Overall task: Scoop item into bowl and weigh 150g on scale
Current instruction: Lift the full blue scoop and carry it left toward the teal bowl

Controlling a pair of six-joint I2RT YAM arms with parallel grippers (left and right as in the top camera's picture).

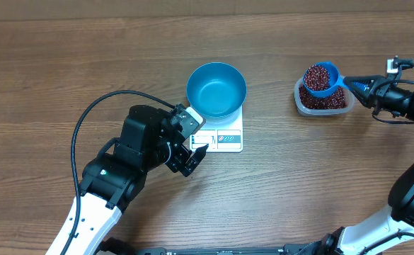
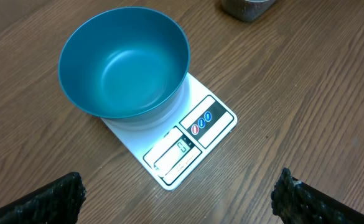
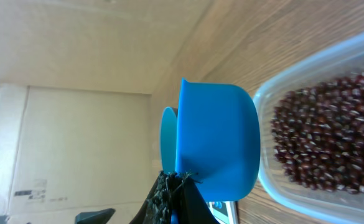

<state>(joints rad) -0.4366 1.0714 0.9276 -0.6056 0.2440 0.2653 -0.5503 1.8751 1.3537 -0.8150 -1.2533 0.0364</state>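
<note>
My right gripper (image 1: 357,84) pinches the scoop (image 1: 323,79) level so no beans (image 1: 318,72) spill; my left gripper (image 1: 198,136) gapes empty at the scale's (image 1: 228,139) front edge.

Black left arm (image 1: 132,152) with white lower link, looping black cable (image 1: 93,108)

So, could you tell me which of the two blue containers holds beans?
The small handled scoop in the right gripper, over the clear tub; the bowl on the scale is empty.
</note>
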